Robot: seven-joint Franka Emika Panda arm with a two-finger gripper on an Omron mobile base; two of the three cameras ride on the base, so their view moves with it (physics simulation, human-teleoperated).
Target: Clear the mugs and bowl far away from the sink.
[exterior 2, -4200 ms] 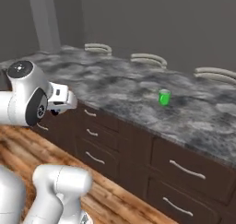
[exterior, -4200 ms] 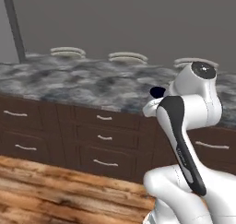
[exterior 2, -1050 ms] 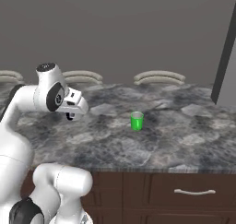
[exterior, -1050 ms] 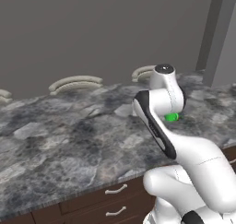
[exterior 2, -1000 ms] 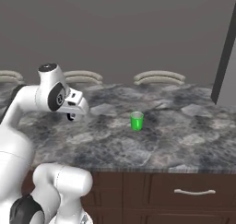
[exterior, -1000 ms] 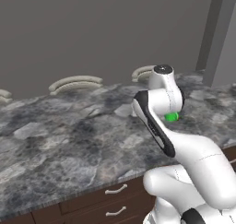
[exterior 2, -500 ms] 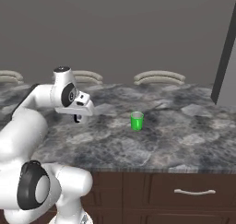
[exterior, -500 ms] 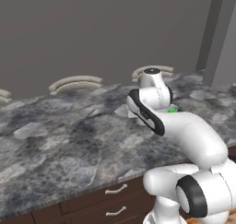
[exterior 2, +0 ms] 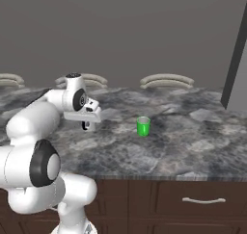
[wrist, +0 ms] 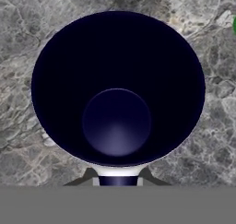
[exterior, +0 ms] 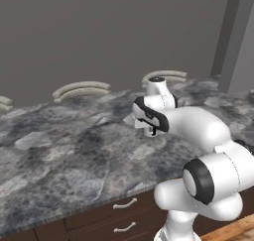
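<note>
My gripper [wrist: 118, 178] is shut on the handle of the white mug [wrist: 118, 87], whose dark navy inside faces the hand camera. In the left base view the mug [exterior: 150, 132] hangs under the hand just above the marbled counter [exterior: 59, 155]. My gripper [exterior 2: 86, 125] is over the counter's middle, left of the bright green mug [exterior 2: 143, 126], which stands upright and alone. A green sliver of that mug [wrist: 234, 25] shows at the hand view's right edge. The bowl and the sink are out of view.
Curved stool backs [exterior 2: 166, 80] [exterior: 82, 89] line the counter's far side. A dark pillar [exterior 2: 236, 55] stands at the right end. Brown drawers [exterior 2: 202, 199] with silver handles sit under the counter's front edge. Bare marbled counter [exterior 2: 193, 141] stretches right of the green mug.
The arm has reached forward over the counter, carrying the white mug toward the green mug and lower. The green mug has stayed put.
</note>
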